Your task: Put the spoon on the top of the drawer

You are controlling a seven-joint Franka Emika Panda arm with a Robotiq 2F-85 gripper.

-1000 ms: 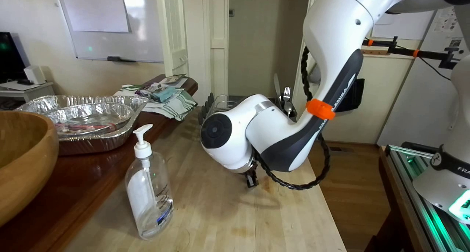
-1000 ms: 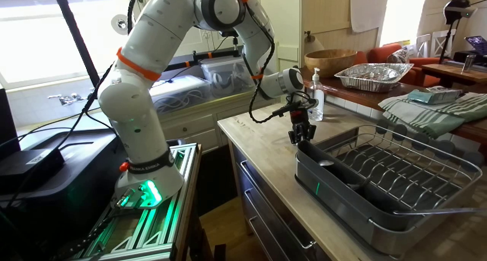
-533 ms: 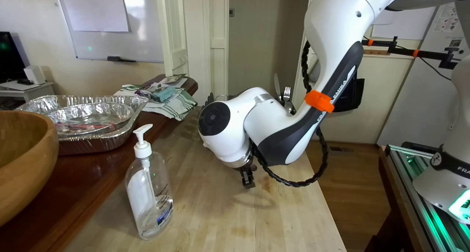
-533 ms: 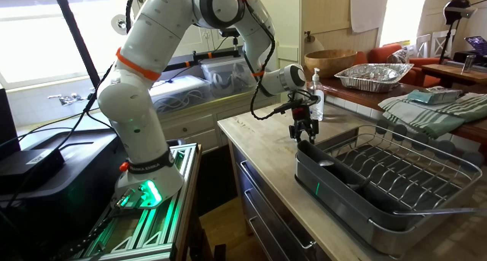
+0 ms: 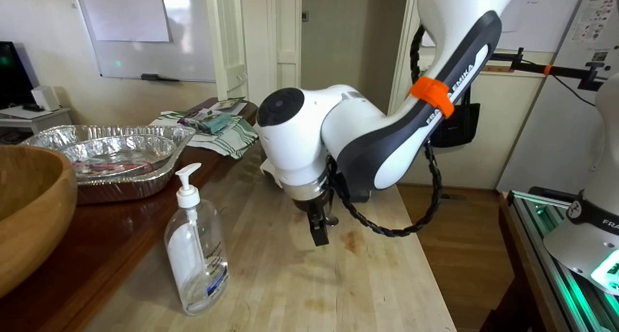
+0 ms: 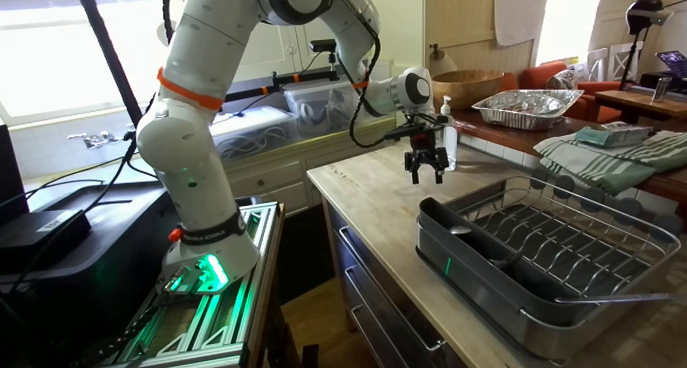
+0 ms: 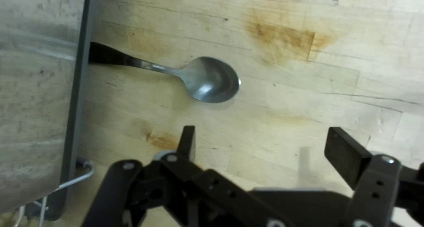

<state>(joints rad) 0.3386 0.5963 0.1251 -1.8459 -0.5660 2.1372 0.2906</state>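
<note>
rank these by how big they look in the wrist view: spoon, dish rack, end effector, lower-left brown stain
1. Dish rack and end effector: unsure which is larger; both are cut off by the frame, and the end effector is nearer the camera.
2. Spoon, handle's end hidden.
3. Lower-left brown stain.

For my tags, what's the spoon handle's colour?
Black spoon handle, silver neck; clearest in the wrist view.

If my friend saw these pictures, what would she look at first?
Probably the big white robot arm, reaching over the wooden counter with its black fingers open. Next, in the wrist view, the shiny spoon lying on that counter. Then the glowing green light low on the arm.
</note>
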